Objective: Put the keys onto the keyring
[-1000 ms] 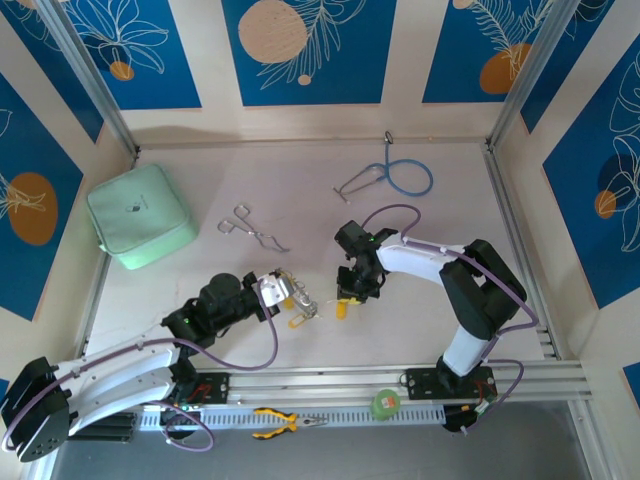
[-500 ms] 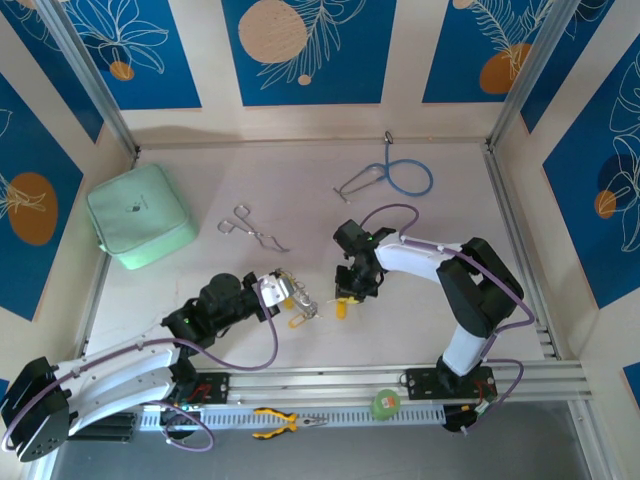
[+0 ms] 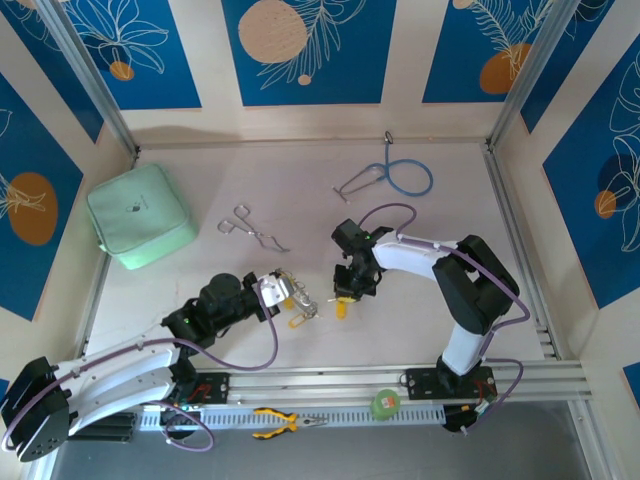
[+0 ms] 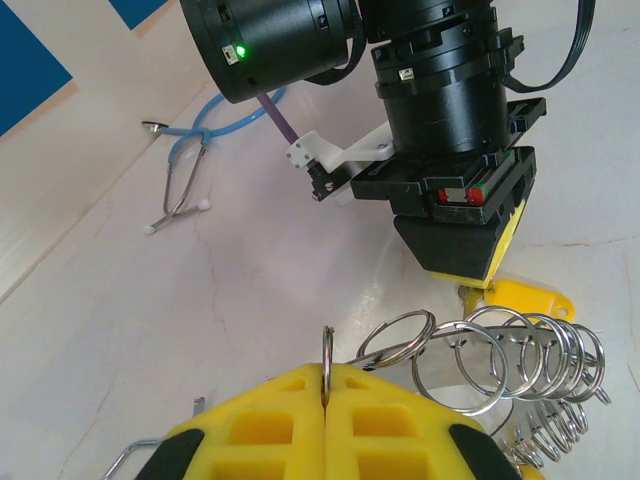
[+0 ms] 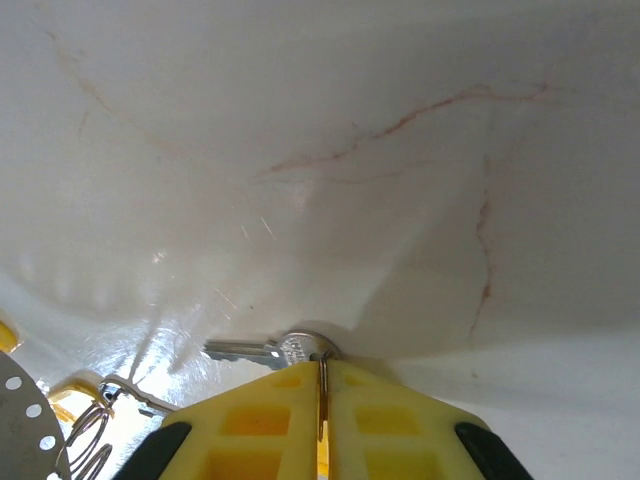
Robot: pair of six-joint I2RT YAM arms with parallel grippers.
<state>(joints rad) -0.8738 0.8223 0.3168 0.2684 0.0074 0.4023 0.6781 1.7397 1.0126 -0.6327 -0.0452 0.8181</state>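
Just closed the right gripper [image 3: 345, 298] on a key [image 5: 262, 350] lying on the table [image 3: 300, 180], so probably ready for lifting. Holding the keyring [image 4: 327, 352] clamped in the closed left gripper [image 4: 326, 385], just left of that key. Tight between the two grippers; free room far and right for swinging.

A robot lab cell, walled by patterned panels [image 3: 305, 50] and aluminium rails [image 3: 330, 378]
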